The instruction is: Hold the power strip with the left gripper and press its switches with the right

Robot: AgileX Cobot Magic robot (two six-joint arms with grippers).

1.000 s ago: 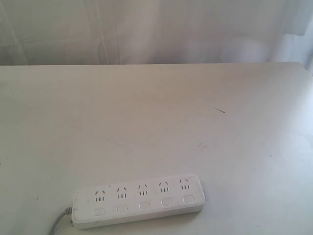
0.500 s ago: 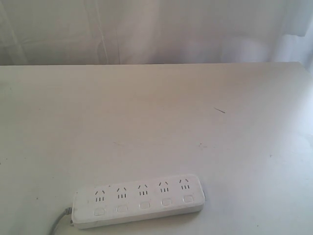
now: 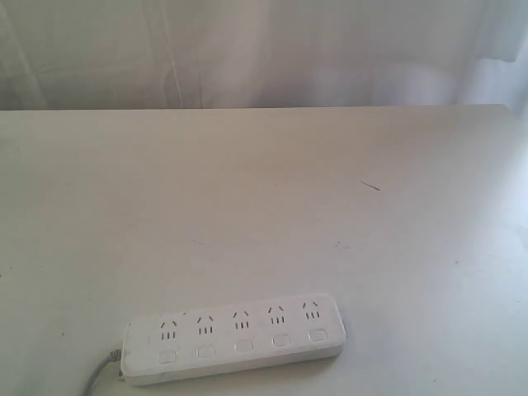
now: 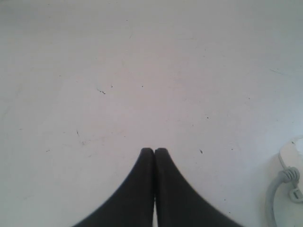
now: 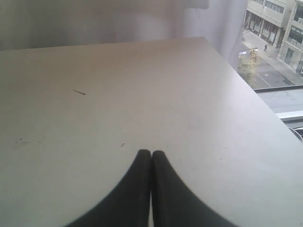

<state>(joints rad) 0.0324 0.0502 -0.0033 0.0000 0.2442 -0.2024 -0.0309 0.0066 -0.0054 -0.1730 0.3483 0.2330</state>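
Observation:
The white power strip [image 3: 233, 338] lies flat near the table's front edge in the exterior view, slightly slanted, its five switches [image 3: 243, 346] in a row below the sockets. Its grey cord [image 3: 97, 375] leaves the left end. Neither arm appears in the exterior view. In the left wrist view my left gripper [image 4: 154, 150] is shut with nothing in it, over bare table; the strip's end [image 4: 290, 156] and cord [image 4: 277, 194] show at the frame's edge. My right gripper [image 5: 151, 152] is shut and empty above bare table, with the strip out of its view.
The white table [image 3: 264, 206] ends at a far edge before a pale curtain [image 3: 247, 49]. In the right wrist view the table's side edge [image 5: 265, 106] runs beside a window showing buildings outside. A small dark mark [image 3: 371, 186] lies on the tabletop.

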